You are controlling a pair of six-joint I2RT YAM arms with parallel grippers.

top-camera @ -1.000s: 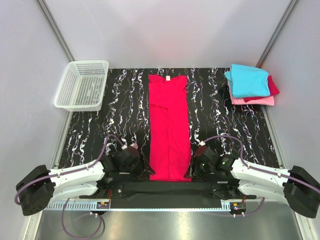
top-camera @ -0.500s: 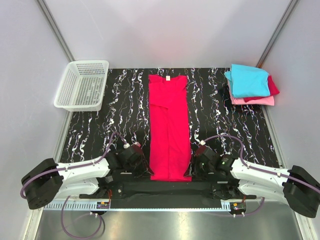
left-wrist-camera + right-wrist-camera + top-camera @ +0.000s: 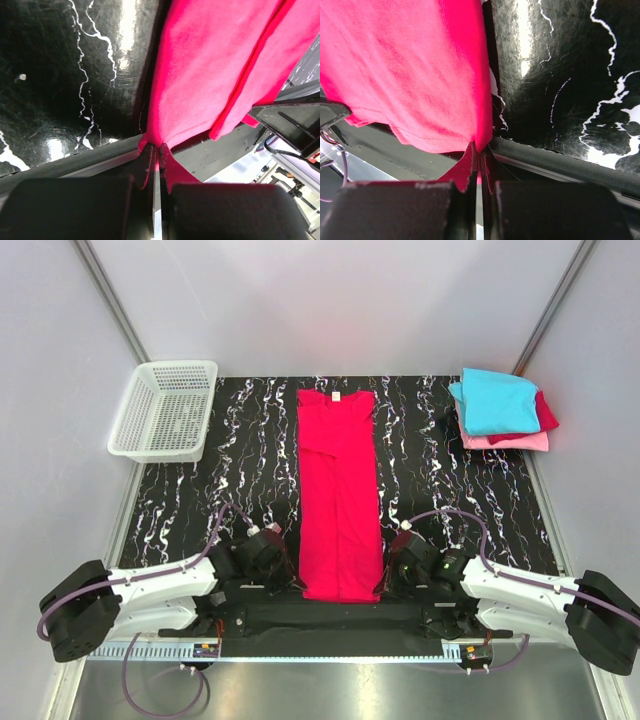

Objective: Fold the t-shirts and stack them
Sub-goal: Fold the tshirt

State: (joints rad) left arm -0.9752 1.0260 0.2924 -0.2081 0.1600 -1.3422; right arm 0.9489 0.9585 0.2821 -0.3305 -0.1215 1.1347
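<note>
A crimson-red t-shirt (image 3: 337, 490) lies folded into a long narrow strip down the middle of the black marbled table, white neck label at the far end. My left gripper (image 3: 292, 580) is shut on its near left hem corner (image 3: 152, 142). My right gripper (image 3: 384, 580) is shut on the near right hem corner (image 3: 482, 142). Both pinched corners sit at the table's near edge. A stack of folded t-shirts (image 3: 500, 410), cyan on top of dark red and pink, rests at the far right.
A white mesh basket (image 3: 165, 408) stands at the far left corner. The table's near rail (image 3: 330, 615) runs just on the near side of both grippers. Grey walls close in the sides and back.
Both grippers have closed on the hem corners of the red t-shirt. The left arm slid a little toward the shirt's edge; the shirt itself lies as before.
</note>
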